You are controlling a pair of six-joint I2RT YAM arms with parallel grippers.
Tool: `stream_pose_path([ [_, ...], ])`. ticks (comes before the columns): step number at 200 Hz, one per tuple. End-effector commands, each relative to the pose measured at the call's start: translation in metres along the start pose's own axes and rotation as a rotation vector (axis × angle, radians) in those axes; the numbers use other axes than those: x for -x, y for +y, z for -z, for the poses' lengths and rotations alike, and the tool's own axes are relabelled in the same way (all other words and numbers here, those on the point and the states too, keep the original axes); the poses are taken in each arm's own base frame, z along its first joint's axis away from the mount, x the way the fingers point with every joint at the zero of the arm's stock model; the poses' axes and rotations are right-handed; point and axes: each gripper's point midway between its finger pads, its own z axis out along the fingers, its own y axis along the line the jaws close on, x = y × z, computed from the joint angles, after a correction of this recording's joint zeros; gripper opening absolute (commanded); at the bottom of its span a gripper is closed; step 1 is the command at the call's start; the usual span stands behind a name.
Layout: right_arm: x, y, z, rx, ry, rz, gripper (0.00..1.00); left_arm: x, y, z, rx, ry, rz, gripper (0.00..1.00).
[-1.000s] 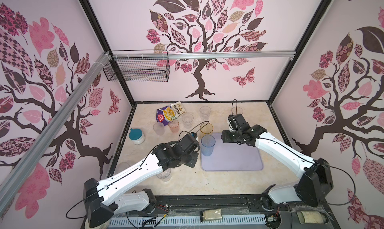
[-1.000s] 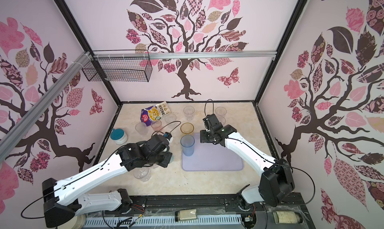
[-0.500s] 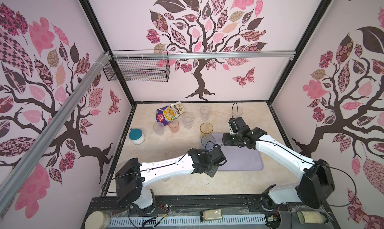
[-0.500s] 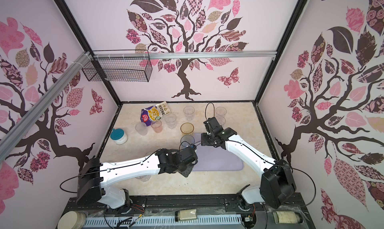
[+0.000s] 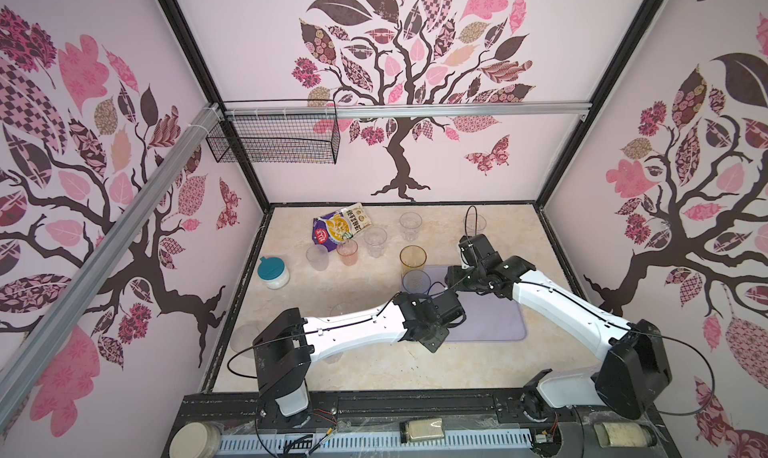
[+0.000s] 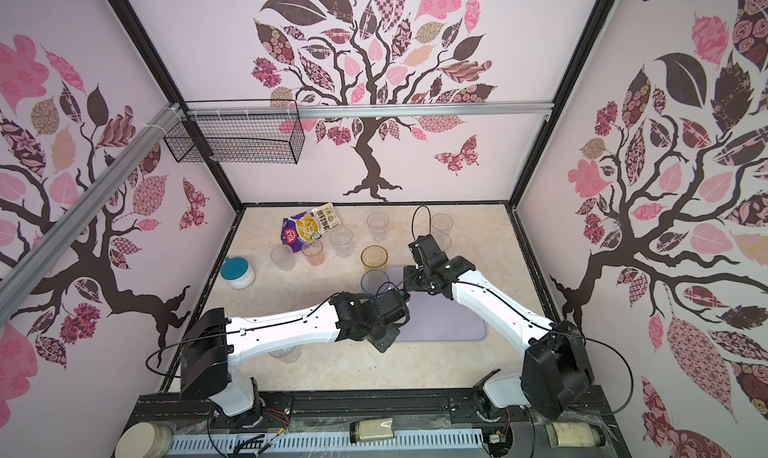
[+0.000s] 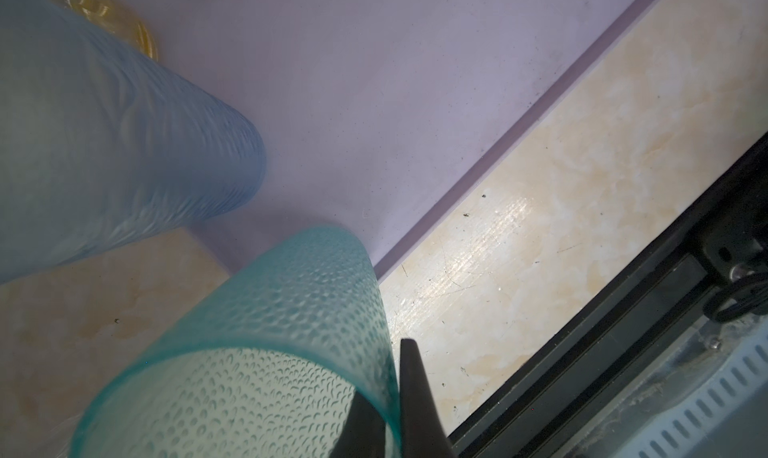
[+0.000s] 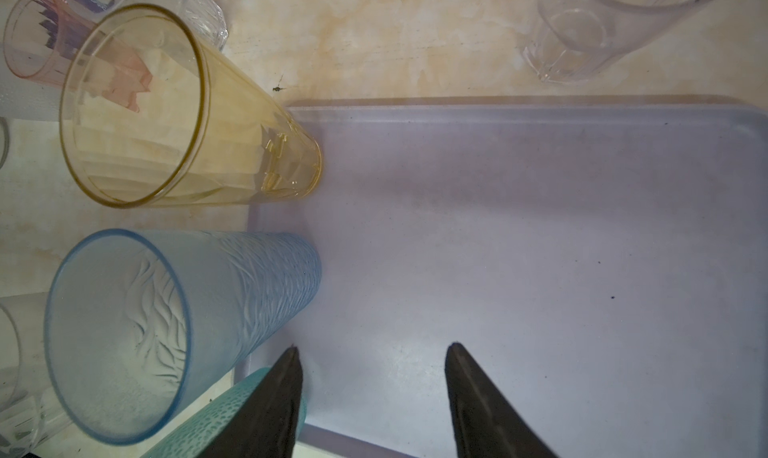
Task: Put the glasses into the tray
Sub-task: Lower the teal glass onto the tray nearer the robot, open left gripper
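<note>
My left end effector (image 7: pixel 384 393) pinches the teal glass (image 7: pixel 270 331) by its rim, base over a corner of the tray (image 7: pixel 415 102). My right end effector (image 8: pixel 372 347) hangs spread and empty beside it. Released on the lip, the glass could tip into the blue glass (image 7: pixel 124 144) just beyond. I cannot tell if the base touches.

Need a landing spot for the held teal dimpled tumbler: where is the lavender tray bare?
The pale-lavender rectangular tray is bare from the tall translucent blue tumbler across to its right rim. Crowded: its left edge, with the blue and the tall translucent amber tumbler.
</note>
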Motion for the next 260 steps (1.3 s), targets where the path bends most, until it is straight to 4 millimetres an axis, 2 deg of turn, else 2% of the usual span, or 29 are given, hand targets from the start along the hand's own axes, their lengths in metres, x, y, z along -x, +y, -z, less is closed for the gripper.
stream_pose_path([
  [1, 0.002, -0.003, 0.011, -0.003, -0.033, -0.001, 0.58, 0.008, -0.004, 0.002, -0.035, 0.008, -0.040, 0.00],
  [24, 0.000, -0.003, 0.009, -0.003, -0.029, -0.003, 0.58, 0.009, 0.003, -0.001, -0.041, 0.022, -0.029, 0.00],
  [39, 0.000, -0.003, 0.008, -0.001, -0.026, -0.004, 0.58, 0.009, 0.006, -0.002, -0.056, 0.036, -0.019, 0.03],
  [77, 0.001, -0.002, 0.008, -0.001, -0.026, -0.003, 0.58, 0.012, 0.001, 0.000, -0.103, 0.036, -0.035, 0.20],
  [115, 0.002, -0.002, 0.009, 0.002, -0.028, -0.004, 0.58, 0.012, -0.002, 0.001, -0.121, 0.042, -0.047, 0.29],
  [171, 0.004, -0.002, 0.011, -0.002, -0.031, -0.003, 0.58, 0.027, -0.003, 0.022, -0.131, -0.031, -0.054, 0.38],
  [207, 0.014, 0.001, 0.021, -0.002, -0.058, 0.005, 0.59, 0.036, 0.012, 0.038, -0.057, -0.097, -0.054, 0.42],
  [260, 0.033, -0.003, 0.037, -0.010, -0.103, -0.006, 0.59, 0.058, 0.027, 0.064, 0.011, -0.235, -0.022, 0.42],
])
